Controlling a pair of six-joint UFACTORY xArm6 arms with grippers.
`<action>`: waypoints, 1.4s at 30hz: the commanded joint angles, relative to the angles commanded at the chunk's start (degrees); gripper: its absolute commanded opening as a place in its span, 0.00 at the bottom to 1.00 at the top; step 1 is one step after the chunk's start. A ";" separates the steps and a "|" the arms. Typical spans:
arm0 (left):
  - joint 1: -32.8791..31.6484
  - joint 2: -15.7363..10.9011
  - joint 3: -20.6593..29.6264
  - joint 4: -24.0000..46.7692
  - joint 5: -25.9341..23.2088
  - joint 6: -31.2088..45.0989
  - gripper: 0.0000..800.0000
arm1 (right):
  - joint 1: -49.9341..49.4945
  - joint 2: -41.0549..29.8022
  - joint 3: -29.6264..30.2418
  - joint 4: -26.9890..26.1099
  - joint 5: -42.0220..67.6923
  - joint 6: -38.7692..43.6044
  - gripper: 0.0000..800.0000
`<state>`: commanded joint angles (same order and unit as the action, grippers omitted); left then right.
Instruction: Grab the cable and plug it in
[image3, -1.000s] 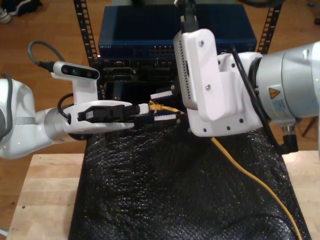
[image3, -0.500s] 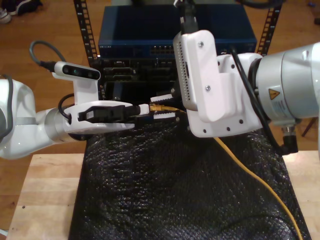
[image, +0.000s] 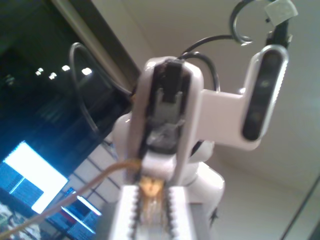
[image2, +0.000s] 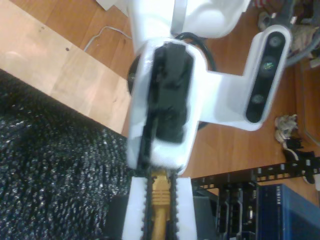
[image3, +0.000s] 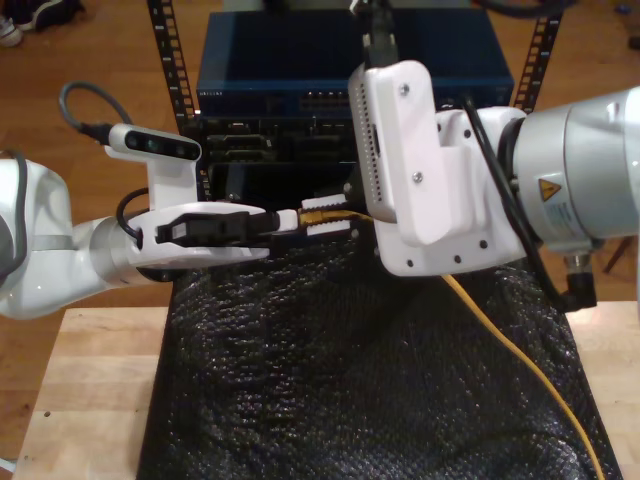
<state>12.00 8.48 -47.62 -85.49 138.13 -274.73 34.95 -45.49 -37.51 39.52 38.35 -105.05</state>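
Two arms: both reach in above the counter (image3: 90, 390), the left tilted up, the right tilted down, and meet tip to tip in front of the server rack (image3: 270, 140).
First tool (image3: 287, 218): comes from the exterior view's left, clenched on the tip of the plug (image3: 314, 211).
Second tool (image3: 328, 216): comes from the exterior view's right, serrated fingers (image2: 137, 210) clamped on the yellow boot behind the plug.
Cable (image3: 520, 360): held off the black bubble wrap (image3: 350, 380), trailing to the exterior view's lower right.
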 joint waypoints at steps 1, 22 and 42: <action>0.00 0.62 -0.09 0.00 0.79 0.09 0.44 | 0.00 0.00 0.00 0.00 0.00 0.00 0.01; 0.26 0.18 -2.11 0.00 -4.48 0.35 0.99 | -1.32 3.60 -3.52 0.09 -0.09 7.21 0.00; 3.34 -3.25 -6.24 2.37 -11.87 7.56 0.99 | -16.18 7.03 -9.14 0.00 9.93 18.99 0.00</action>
<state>15.34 5.23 -53.86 -83.12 126.26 -267.16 18.77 -38.46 -46.65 39.52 48.29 -86.07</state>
